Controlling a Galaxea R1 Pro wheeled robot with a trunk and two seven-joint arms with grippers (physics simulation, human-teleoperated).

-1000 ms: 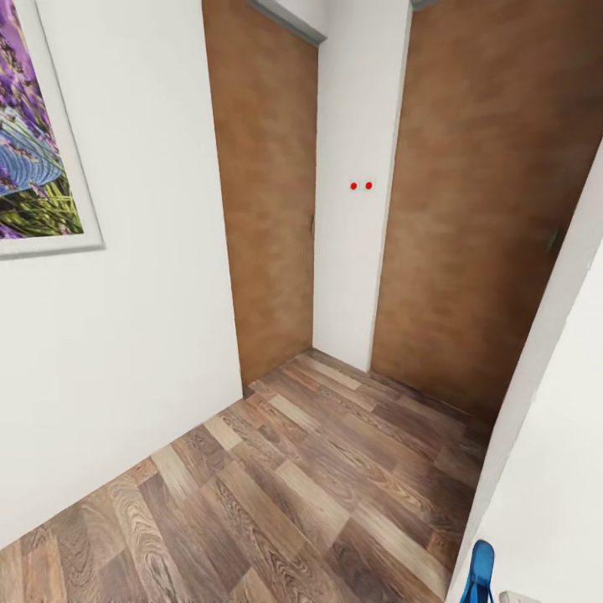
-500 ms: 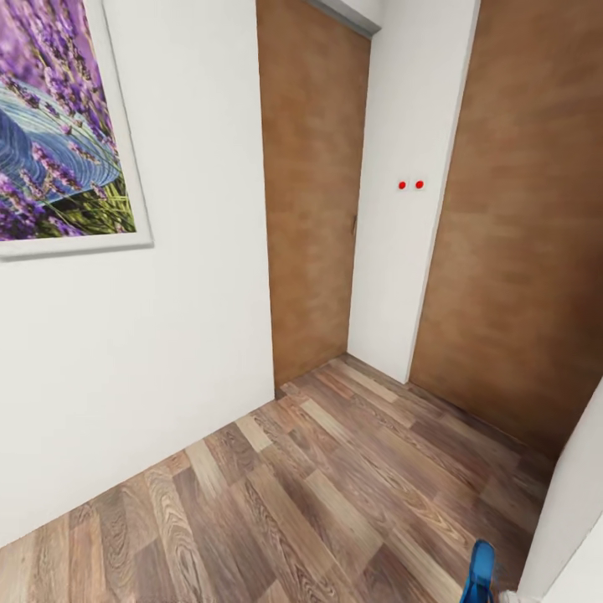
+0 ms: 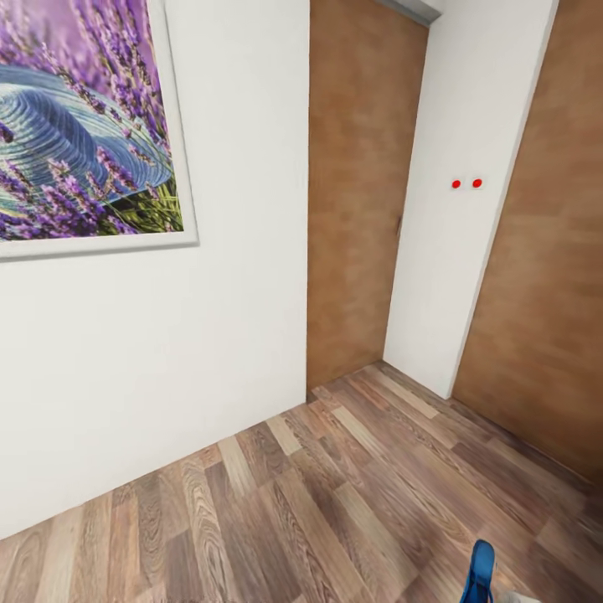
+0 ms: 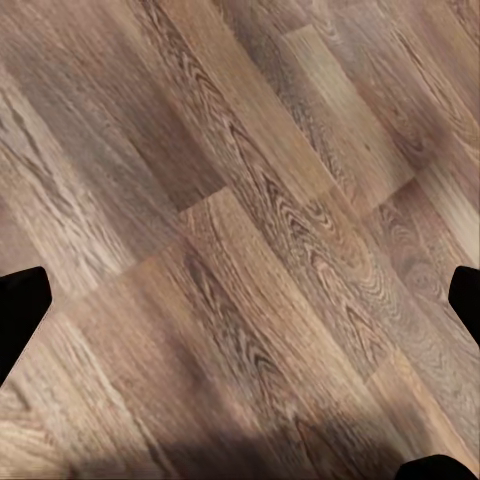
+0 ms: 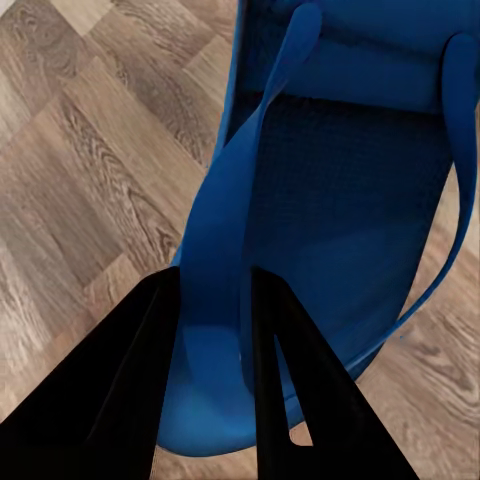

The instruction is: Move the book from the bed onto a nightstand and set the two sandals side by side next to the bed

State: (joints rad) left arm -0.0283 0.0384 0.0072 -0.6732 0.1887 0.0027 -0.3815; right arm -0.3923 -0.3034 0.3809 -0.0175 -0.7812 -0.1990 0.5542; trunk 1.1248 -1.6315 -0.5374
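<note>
- the right gripper (image 5: 212, 330) is closed narrow on a strap of one blue sandal (image 5: 340, 200); the two black fingers (image 5: 140, 380) stand on either side of the strap and press it, and the sole of the sandal hangs just behind them, above the wood-plank floor (image 5: 90, 150).
- in the head view, the tip of this sandal (image 3: 481, 569) shows at the lower edge, over the floor (image 3: 335, 502), well apart from the white wall (image 3: 151, 360).
- the left gripper (image 4: 240, 330) is wide open and holds nothing; its dark fingertips (image 4: 20, 310) sit at the two sides of its wrist view, with bare floor planks (image 4: 240, 200) between them.
- on the white wall hangs a framed picture of lavender (image 3: 84, 126). beside the wall, further away, stands a brown door (image 3: 360, 193), then a white wall piece with two red dots (image 3: 466, 182), then a second brown door (image 3: 553, 276).
- against the earlier pictures, the whole head view has turned: the framed picture shows much more now, and the doors and red dots sit further toward the right. the sandal tip keeps its place at the lower edge.
</note>
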